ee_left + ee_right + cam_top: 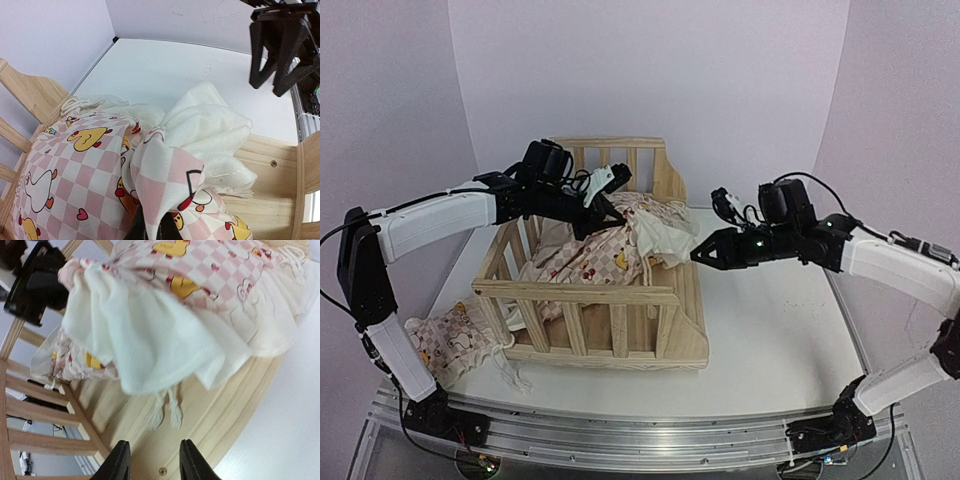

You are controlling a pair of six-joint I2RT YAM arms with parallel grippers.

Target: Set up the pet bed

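The pet bed's pine frame [590,300] stands left of the table's centre. Its checked duck cushion [610,250] lies bunched inside, with one cream corner draped over the right side. My left gripper [610,212] reaches over the left side rail and is shut on a fold of the cushion [90,150]. In the left wrist view its dark fingers [137,227] are mostly buried in cloth. My right gripper [700,253] hovers just right of the draped corner, open and holding nothing. In the right wrist view it [152,462] hangs over the frame's side board [225,405], short of the tie strings [165,412].
A small matching checked pillow [455,340] lies on the white table [770,330] outside the frame's front left corner. A metal rail [620,430] runs along the near edge. Walls close in at the back and both sides.
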